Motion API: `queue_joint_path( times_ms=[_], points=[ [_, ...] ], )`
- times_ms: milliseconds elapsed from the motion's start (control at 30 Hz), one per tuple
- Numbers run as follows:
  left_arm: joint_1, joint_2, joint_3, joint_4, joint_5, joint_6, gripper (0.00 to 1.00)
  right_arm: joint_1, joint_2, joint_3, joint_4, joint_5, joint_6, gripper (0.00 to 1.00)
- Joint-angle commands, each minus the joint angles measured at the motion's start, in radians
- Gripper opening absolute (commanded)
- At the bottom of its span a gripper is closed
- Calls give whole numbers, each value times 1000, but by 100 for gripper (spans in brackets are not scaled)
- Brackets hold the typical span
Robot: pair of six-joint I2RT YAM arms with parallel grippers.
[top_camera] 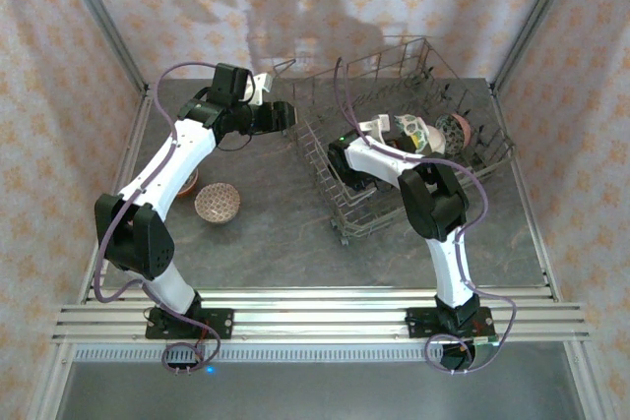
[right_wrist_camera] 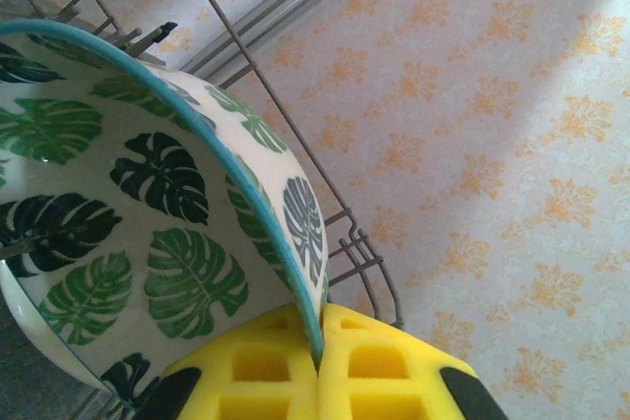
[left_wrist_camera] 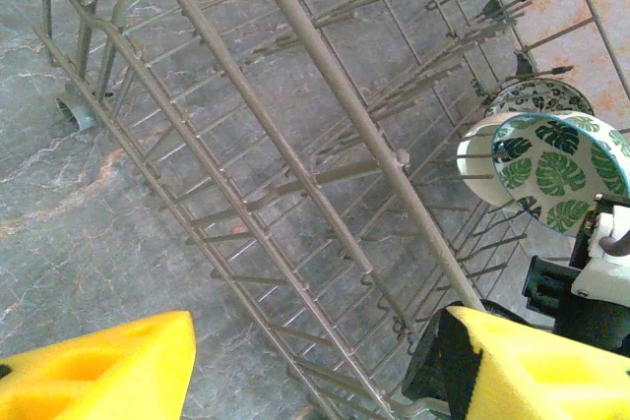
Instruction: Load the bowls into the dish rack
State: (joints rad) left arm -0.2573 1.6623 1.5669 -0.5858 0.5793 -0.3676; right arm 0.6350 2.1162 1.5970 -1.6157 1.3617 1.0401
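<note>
Your table point(top_camera: 285, 233): grey marbled slab, with slotted metal rails point(top_camera: 315, 322) along near edge. Walls point(top_camera: 59, 66) round you: pale paper, orange floral print, metal posts at far corners. Dish rack point(top_camera: 394, 159) stands on slab, right of centre. Right gripper point(right_wrist_camera: 320, 341) pinches rim of leaf-print bowl point(right_wrist_camera: 148, 223) inside rack. Left gripper point(top_camera: 287, 115) spread, just beside rack's left wall. Speckled bowl point(top_camera: 217, 203) on slab near left arm.

One dish rack point(top_camera: 317, 159), at least four bowls point(top_camera: 217, 203)
</note>
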Motion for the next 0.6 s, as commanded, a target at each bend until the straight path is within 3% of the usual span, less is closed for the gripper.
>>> queue_joint_path(
  times_ms=[0, 567],
  points=[
    [-18, -23, 7, -15, -4, 12, 67, -23, -45, 1, -158, 259, -59, 0],
    [-42, 17, 59, -36, -16, 14, 67, -55, -96, -50, -158, 292, -73, 0]
  ],
)
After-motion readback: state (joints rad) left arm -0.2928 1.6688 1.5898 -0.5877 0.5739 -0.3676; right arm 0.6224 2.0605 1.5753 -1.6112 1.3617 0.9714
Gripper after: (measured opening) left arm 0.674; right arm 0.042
